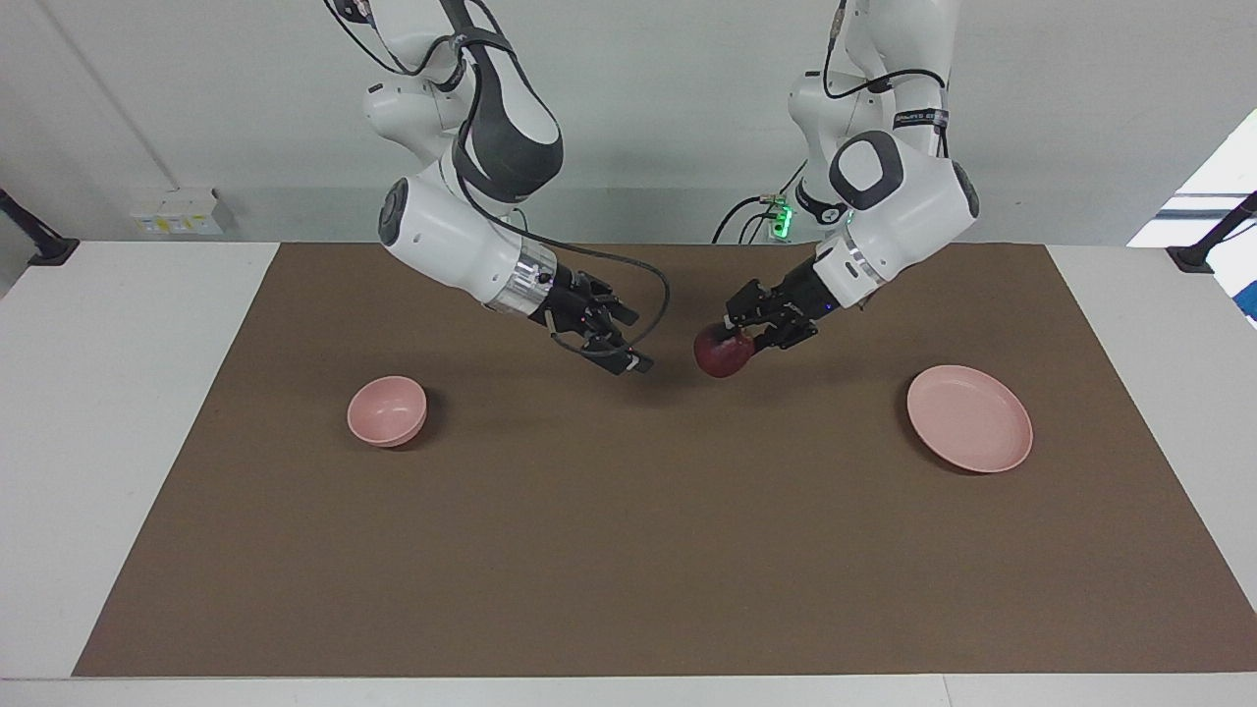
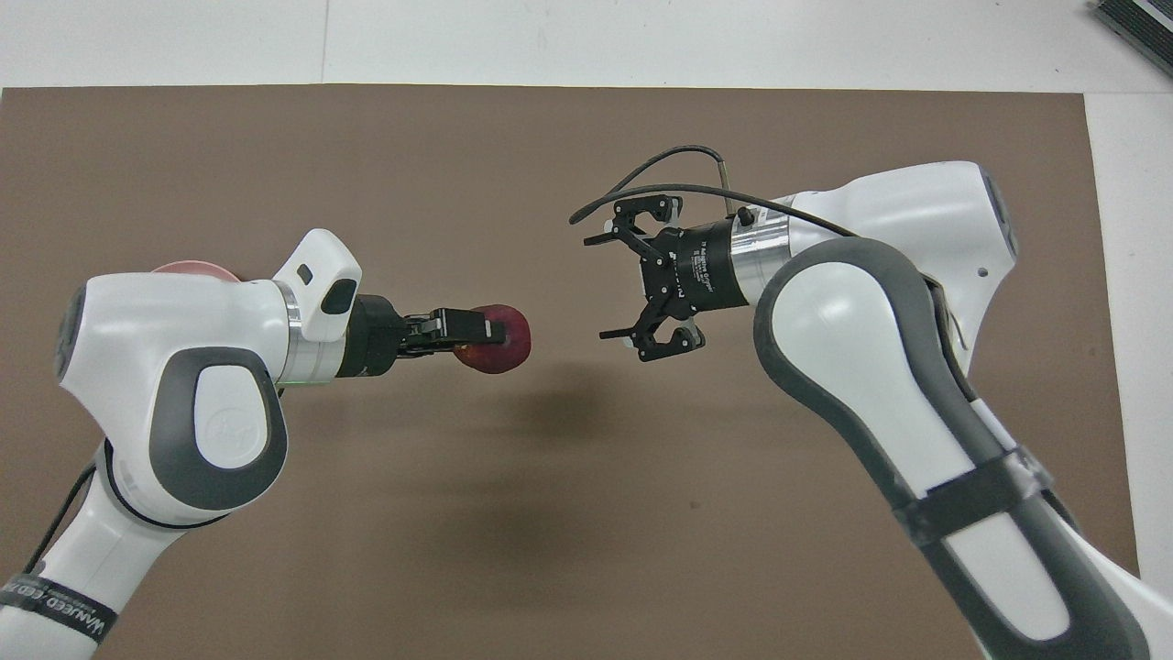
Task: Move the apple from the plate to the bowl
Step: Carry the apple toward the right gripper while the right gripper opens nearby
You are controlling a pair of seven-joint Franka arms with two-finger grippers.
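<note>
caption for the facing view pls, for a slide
Left gripper holds the apple over mid-table, facing the open right gripper; bowl and plate empty.

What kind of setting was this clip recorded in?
Most likely a robotics lab bench: two fixed arms at a white table covered by a brown mat, with only a pink bowl, a pink plate and an apple as props.

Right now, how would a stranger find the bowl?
Look at the brown mat, toward the right arm's end of the table. The bowl sits there alone: small, deep, pale pink. The plate at the left arm's end is pink too, but wider and flat.
</note>
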